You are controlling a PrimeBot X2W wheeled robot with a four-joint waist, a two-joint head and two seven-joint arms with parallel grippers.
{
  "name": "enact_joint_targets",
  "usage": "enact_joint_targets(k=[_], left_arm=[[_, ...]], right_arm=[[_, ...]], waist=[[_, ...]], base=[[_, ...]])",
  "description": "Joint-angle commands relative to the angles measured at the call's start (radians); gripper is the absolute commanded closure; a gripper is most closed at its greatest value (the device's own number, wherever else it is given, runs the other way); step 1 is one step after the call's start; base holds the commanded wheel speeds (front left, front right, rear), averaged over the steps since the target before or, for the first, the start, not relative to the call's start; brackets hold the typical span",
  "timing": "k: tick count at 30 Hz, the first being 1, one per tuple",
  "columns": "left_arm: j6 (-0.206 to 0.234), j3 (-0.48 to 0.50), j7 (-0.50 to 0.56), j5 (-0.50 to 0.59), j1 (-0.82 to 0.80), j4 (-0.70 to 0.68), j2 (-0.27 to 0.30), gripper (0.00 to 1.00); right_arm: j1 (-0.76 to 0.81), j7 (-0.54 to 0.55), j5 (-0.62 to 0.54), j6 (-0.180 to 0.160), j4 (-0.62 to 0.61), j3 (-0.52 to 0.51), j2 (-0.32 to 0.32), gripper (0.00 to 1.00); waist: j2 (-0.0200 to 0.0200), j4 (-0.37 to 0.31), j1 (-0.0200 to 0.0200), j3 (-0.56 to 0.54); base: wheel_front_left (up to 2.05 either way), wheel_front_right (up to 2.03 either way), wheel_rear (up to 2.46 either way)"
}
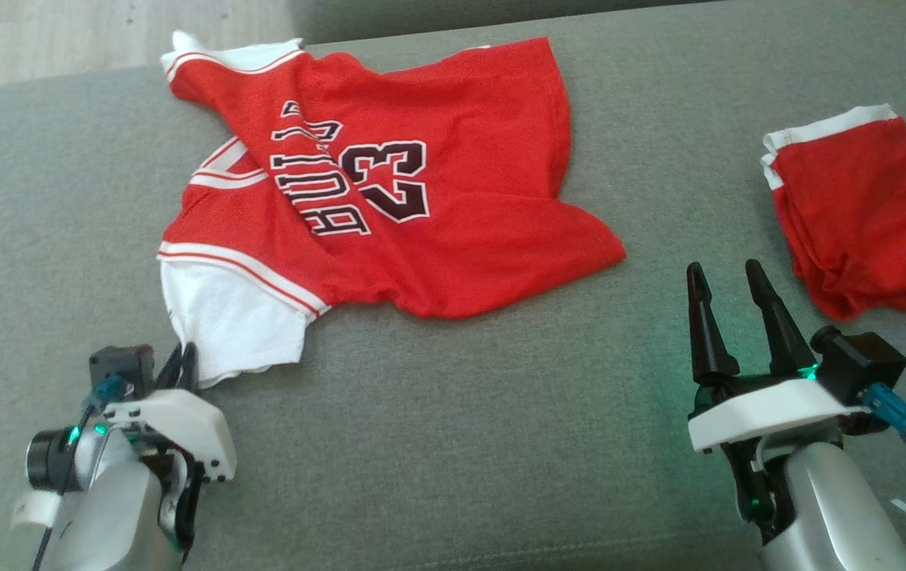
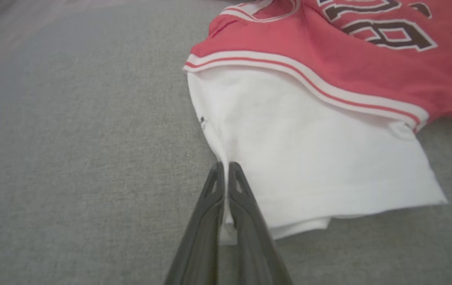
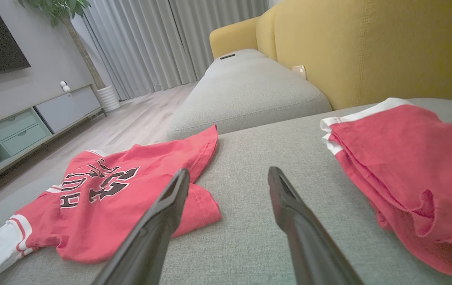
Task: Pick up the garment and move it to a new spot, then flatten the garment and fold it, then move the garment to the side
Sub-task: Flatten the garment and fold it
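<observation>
The jersey [image 1: 421,206] is lying rumpled on the grey cushion [image 1: 460,444] at eleven o'clock. The left gripper [image 2: 226,164], at seven o'clock, is pinching only the edge of the white sleeve [image 2: 309,158], so a lift is risking a slip. The right gripper [image 1: 730,274] is hanging wide at four o'clock.

Head view: high, tilted forward and down over the grey cushion [image 1: 453,444]; whole jersey [image 1: 460,206] and red shorts [image 1: 865,214] in frame.
Left wrist view: low, close in, looking along the left gripper [image 2: 226,165] at the white sleeve [image 2: 309,158].
Right wrist view: low, near level, facing across the cushion into the room; shares jersey and shorts with the head view.
</observation>
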Motion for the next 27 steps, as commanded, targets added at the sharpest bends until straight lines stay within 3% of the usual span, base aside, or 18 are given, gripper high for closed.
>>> enact_joint_targets(k=[1, 6, 14, 27], left_arm=[[-0.01, 0.027, -0.044, -0.007, -0.025, -0.033, 0.02, 1.0], [-0.008, 0.042, -0.104, -0.015, -0.031, -0.115, 0.007, 1.0], [0.009, 0.086, -0.119, 0.016, 0.022, -0.374, -0.017, 1.0], [-0.006, 0.102, -0.119, 0.05, 0.047, -0.433, -0.052, 1.0]], right_arm=[[-0.028, -0.003, -0.004, -0.001, -0.022, 0.018, -0.002, 0.0], [-0.034, 0.019, -0.013, -0.001, 0.003, 0.011, -0.002, 0.0], [-0.082, 0.098, -0.026, -0.001, 0.128, 0.0, -0.002, 0.0], [-0.239, 0.133, -0.075, -0.001, 0.366, -0.043, -0.002, 0.0]], waist=[[0.0, 0.01, -0.0001, -0.006], [0.0, 0.031, -0.0001, -0.015], [0.0, 0.085, -0.0001, -0.011], [0.0, 0.152, -0.0001, 0.035]], base=[[0.0, 0.0, 0.0], [0.0, 0.0, 0.0], [0.0, 0.0, 0.0], [0.0, 0.0, 0.0]])
